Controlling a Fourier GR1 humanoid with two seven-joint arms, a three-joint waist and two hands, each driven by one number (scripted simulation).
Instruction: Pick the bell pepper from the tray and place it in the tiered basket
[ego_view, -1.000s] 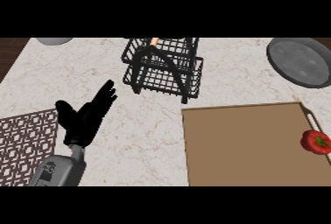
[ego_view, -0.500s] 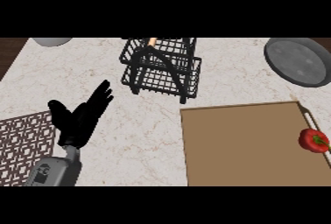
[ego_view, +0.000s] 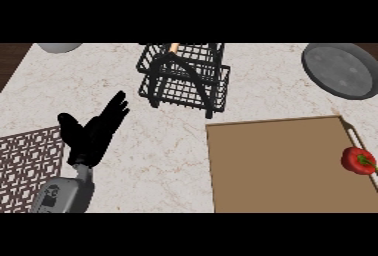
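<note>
Head view of the counter (ego_view: 170, 155) at an early stage of the task. The left hand (ego_view: 88, 137) shows at the lower left, its fingers (ego_view: 117, 107) straight and spread, holding nothing and pointing up and to the right. The right hand is not in view. The bell pepper (ego_view: 358, 160) – red with a green stem – lies well to the right of the fingers and slightly below them, at the far right edge of the brown tray (ego_view: 280, 165), with the whole width of the tray between it and the hand. The tiered basket (ego_view: 184, 75), of black wire, stands above and to the right of the fingertips, near them but not touching; a small orange item (ego_view: 175, 47) shows at its upper tier, too small to identify. A patterned mat (ego_view: 22, 165) lies to the left of the hand, and a grey plate (ego_view: 343, 70) sits far to the right, above the tray. Judged from this layout, no step is done – the pepper is ungrasped and not yet lifted, so the reach, the pick, the carry to the basket and the release all remain.
</note>
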